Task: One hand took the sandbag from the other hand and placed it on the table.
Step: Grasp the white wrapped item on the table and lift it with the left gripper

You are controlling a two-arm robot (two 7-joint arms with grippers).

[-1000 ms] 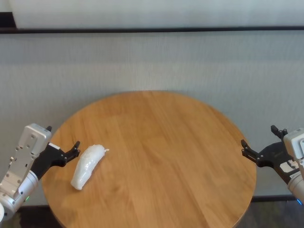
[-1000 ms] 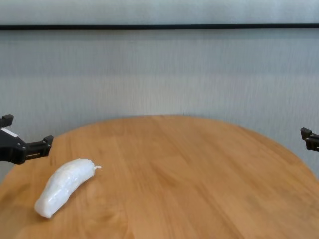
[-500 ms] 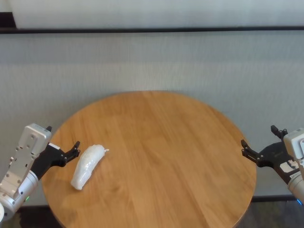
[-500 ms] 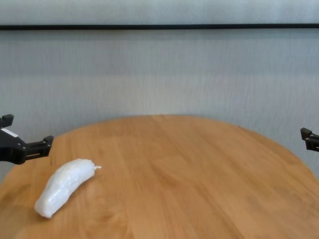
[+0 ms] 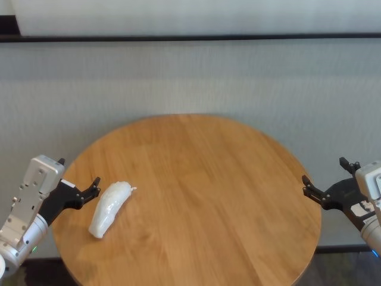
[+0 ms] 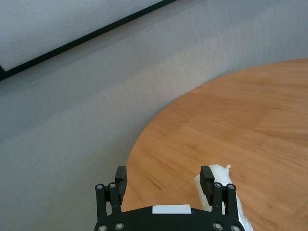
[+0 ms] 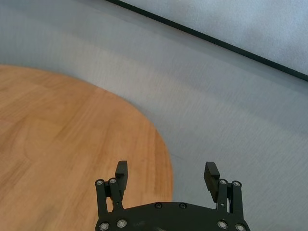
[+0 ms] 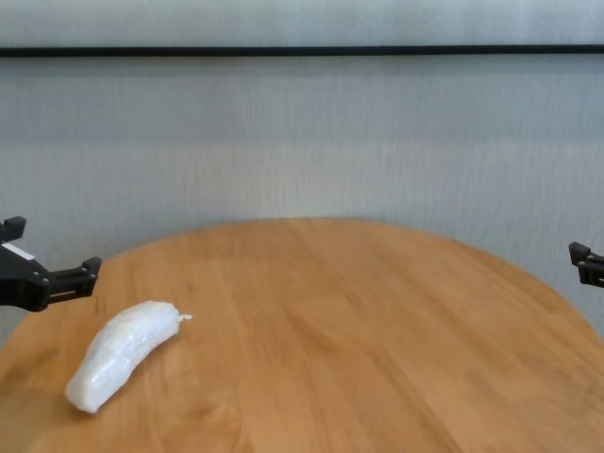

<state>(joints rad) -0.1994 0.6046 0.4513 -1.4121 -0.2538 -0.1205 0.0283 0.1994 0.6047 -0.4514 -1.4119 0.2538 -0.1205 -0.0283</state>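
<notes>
Sandbag: the white, elongated, slightly curved soft pouch with shiny plastic skin (image 5: pixel 109 208) lies flat on the table's near-left area, its pinched end pointing far and slightly right, its blunt end nearest the robot. Nothing grips it.
Table: the large round wooden table with a light orange-brown plank-grain top (image 5: pixel 202 196) carries the sandbag.
Left gripper: the black open-frame linkage gripper with a boxy silver-grey wrist housing (image 5: pixel 83 192) hovers at the table's left edge, just beside the sandbag's far half. Its fingers are spread apart and released; the left wrist view (image 6: pixel 166 179) shows the sandbag (image 6: pixel 226 192) next to one finger, not between the two.
Right gripper: a black linkage gripper of the same build (image 5: pixel 324 182) is parked at the table's right edge, well apart from the sandbag. Its fingers are spread and hold nothing (image 7: pixel 166 175).
Backdrop: a pale grey wall (image 5: pixel 190 77) with a dark horizontal strip (image 5: pixel 190 37) stands beyond the table.
</notes>
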